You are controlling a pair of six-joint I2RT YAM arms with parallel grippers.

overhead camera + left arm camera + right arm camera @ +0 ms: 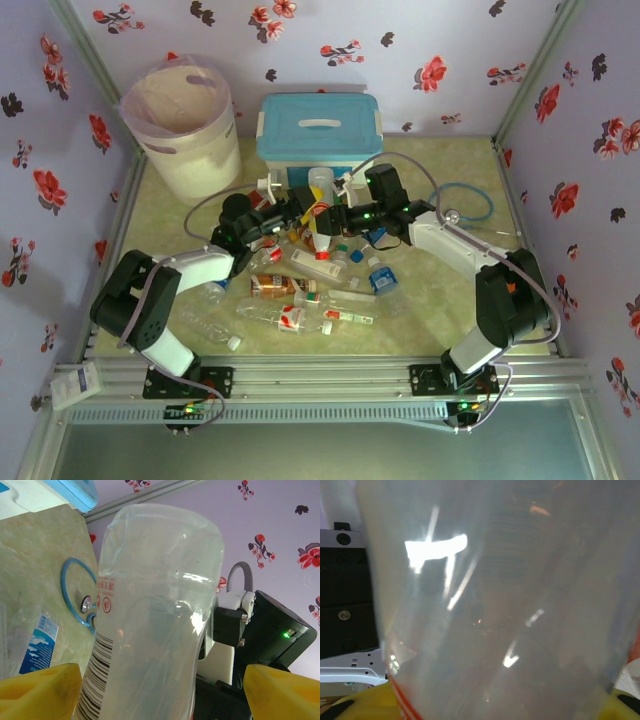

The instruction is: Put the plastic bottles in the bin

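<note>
A clear plastic bottle (320,203) with a red label is held above the pile, between my two grippers. My right gripper (343,216) is shut on it; up close the bottle (490,610) spans the space between the yellow fingertips (365,707). My left gripper (298,214) is open around the same bottle (155,615): one yellow finger (40,690) sits beside the barcode label, the other stands off to the right with a gap. Several more plastic bottles (300,295) lie on the table in front of the arms. The bin (185,130), white with a pinkish liner, stands at the back left.
A white box with a light-blue lid (320,125) stands just behind the grippers. A blue cable loop (465,205) lies on the table at the right, also seen from the left wrist (75,590). A blue-labelled bottle (37,645) lies below. Floral walls enclose the table.
</note>
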